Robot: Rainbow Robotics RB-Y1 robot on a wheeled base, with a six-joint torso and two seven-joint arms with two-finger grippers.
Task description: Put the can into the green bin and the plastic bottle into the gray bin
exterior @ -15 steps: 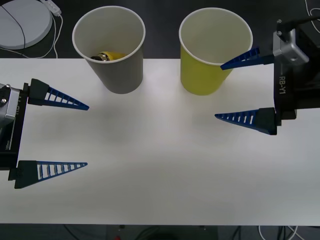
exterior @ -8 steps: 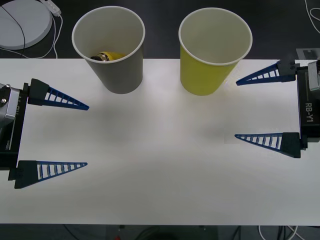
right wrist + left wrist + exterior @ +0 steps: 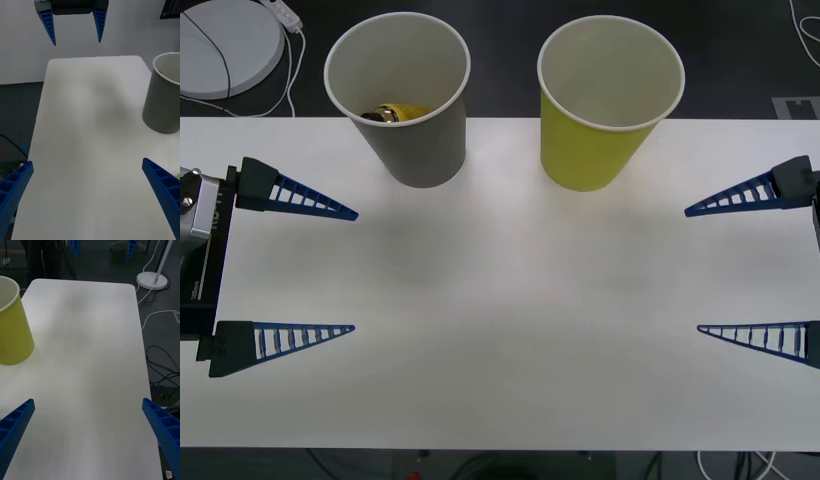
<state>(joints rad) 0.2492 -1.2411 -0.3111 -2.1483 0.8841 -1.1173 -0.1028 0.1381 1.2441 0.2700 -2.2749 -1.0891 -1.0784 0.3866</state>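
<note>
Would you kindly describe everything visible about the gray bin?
The gray bin is a tall tapered cup, seemingly paper, with a white rim and pale inside. It stands upright near the table's far edge, left of the green bin and apart from it. A yellow, black-capped plastic bottle lies inside. Neither hand touches it.

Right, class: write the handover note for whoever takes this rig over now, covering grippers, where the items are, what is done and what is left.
Left gripper: open, holding nothing, over the table's left side.
Right gripper: open, holding nothing, over the table's right edge.
Gray bin: upright at the back left, with the plastic bottle lying inside it.
Green bin: upright at the back right; the front view shows only its pale inner wall, and its bottom is hidden.
Done: bottle binned.
Left: confirm that the can is in the green bin.
</note>
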